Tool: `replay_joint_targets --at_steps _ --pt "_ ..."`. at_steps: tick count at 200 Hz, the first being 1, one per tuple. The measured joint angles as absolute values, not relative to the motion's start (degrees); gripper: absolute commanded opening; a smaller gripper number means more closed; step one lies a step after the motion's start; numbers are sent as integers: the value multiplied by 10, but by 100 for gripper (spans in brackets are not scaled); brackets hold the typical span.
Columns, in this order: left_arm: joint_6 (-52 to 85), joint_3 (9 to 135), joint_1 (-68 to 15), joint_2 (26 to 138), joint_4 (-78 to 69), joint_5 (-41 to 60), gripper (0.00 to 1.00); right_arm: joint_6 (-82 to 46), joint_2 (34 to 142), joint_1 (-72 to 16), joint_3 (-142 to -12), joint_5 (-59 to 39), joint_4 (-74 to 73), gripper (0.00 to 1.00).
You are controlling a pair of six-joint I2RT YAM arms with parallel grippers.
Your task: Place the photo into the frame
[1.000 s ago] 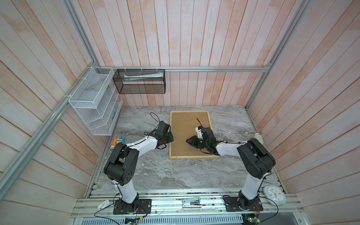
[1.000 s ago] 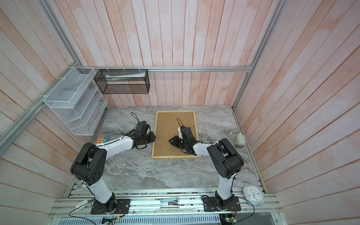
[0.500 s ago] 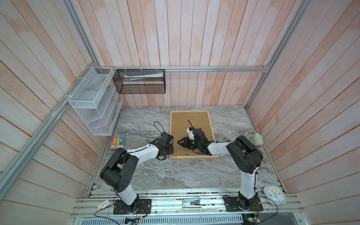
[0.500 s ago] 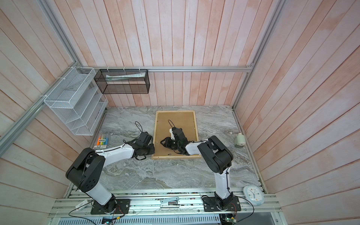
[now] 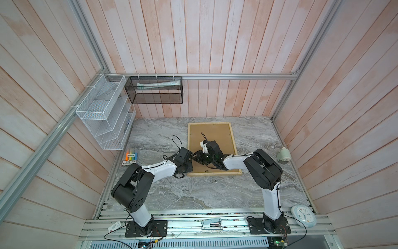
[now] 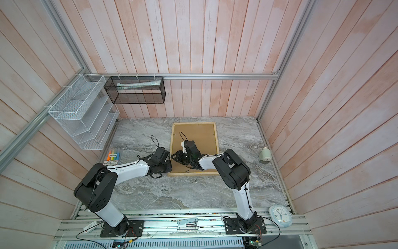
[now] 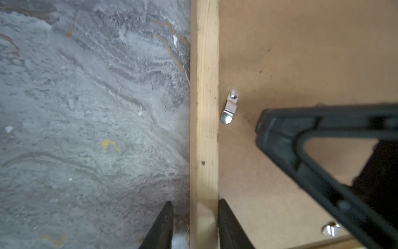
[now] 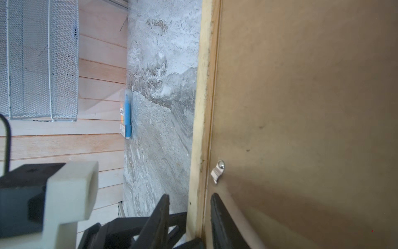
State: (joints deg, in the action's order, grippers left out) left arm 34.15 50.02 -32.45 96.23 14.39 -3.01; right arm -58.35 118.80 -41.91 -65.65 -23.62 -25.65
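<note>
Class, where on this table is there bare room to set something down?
Bare: the strip of marble table between the frame and the front aluminium rail; the back-left patch between the white wire rack and the frame; the strip right of the frame. Crowded: the frame's left side, straddled by the left gripper, with the right gripper just inside it.

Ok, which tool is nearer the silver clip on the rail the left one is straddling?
Right. The right tool is over the board beside the clip; the left tool straddles the frame rail farther toward the front.
</note>
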Motion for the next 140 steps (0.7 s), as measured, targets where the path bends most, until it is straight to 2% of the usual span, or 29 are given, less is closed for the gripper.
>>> replay_joint_targets --at_steps 140 --pt "340 498 -326 969 120 -10 30 -640 1211 -426 -666 -223 -249 31"
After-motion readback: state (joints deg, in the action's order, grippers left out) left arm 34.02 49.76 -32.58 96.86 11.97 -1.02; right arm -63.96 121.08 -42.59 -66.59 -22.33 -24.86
